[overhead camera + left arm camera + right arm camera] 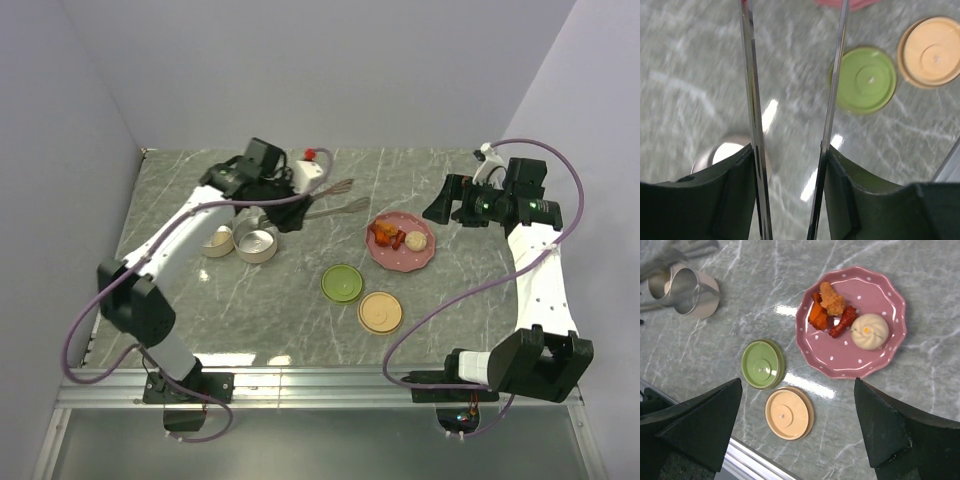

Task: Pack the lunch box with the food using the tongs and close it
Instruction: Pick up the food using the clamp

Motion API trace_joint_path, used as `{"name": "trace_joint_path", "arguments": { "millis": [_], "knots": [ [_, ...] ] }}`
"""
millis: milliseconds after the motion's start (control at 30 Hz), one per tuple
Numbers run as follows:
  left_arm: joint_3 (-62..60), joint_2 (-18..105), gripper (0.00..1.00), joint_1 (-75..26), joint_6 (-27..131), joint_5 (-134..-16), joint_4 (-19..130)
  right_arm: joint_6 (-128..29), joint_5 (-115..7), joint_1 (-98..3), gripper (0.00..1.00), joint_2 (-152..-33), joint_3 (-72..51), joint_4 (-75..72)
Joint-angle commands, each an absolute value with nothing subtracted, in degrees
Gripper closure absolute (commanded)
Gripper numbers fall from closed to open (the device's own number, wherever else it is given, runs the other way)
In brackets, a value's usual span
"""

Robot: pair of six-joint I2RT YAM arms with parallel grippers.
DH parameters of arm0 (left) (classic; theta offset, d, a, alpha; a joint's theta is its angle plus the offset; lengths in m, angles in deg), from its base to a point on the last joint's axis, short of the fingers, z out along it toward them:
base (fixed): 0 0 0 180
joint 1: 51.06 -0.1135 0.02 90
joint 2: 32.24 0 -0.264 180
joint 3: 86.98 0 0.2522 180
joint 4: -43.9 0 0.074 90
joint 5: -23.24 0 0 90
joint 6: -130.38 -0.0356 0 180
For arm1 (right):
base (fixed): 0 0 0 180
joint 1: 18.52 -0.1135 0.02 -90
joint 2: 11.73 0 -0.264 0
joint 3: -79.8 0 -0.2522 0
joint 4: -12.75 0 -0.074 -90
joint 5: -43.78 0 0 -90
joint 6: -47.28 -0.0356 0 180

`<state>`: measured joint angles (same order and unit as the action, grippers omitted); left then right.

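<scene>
My left gripper is shut on the silver tongs, one thin arm lying against each finger. In the top view the tongs point right toward the pink plate, their tips short of it. The food lies on that plate: a fried chunk, red-orange pieces and a pale bun. The lunch box's two round metal tins stand under the left arm. My right gripper hangs open and empty above the table near the plate, its jaws wide apart.
A green lid and a beige lid lie flat in front of the plate. A white part of the left arm shows at the back by the left gripper. The table's metal front rail runs just below the lids.
</scene>
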<state>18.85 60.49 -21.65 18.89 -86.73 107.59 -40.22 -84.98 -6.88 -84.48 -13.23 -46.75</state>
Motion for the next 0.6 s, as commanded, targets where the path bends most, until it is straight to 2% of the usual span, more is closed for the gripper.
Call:
{"name": "trace_joint_path", "arguments": {
  "millis": [0,233,433,567],
  "knots": [
    [23.97,64.52,0.46,-15.65,19.12,-89.7,99.06,-41.05,-82.79,-5.51,0.0,-84.85,-8.31,-47.24],
    [33.82,78.57,0.47,-9.4,19.64,-87.51,96.68,-44.2,-84.45,1.25,0.0,-89.24,-2.95,-49.17],
    [40.77,86.92,0.47,-5.97,18.59,-84.96,98.69,-45.79,-89.37,8.63,0.0,-91.44,-0.39,-49.17],
    [43.49,90.63,0.46,-4.65,17.97,-82.94,100.46,-46.23,-90.78,9.87,0.0,-91.44,-1.53,-48.65]
  ]
}}
